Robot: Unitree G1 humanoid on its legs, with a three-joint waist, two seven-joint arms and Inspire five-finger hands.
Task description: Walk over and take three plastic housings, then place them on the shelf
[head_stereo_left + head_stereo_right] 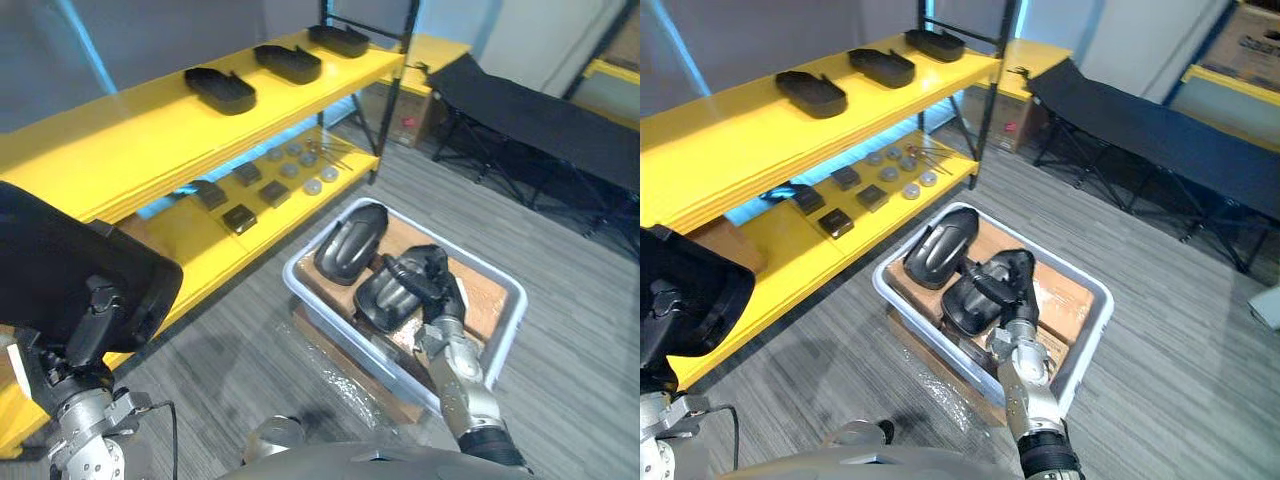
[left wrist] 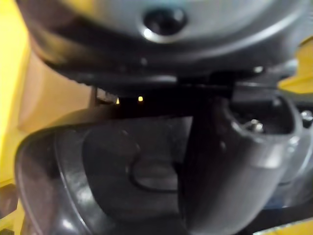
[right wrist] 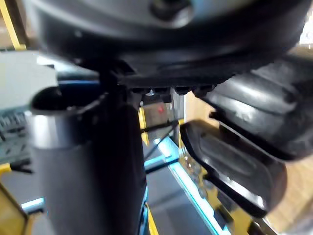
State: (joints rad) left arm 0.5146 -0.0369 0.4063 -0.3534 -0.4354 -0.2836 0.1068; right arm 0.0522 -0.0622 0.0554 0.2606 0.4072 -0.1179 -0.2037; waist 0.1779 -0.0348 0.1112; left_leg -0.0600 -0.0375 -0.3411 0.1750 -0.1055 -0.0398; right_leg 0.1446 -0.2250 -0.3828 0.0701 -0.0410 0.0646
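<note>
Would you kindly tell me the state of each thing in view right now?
left hand: shut on the raised housing
right hand: open over the near housing in the grey bin
far housing: lying free in the bin
three shelf housings: resting apart on the top shelf

I see my right hand (image 3: pixel 195 54) with fingers (image 3: pixel 269 112) spread open over a black housing (image 3: pixel 230 166), thumb (image 3: pixel 83 171) apart.

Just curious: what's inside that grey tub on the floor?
Two black housings lie on brown cardboard; the open right hand is over the nearer one, hiding part. Anything under the cardboard is covered.
</note>
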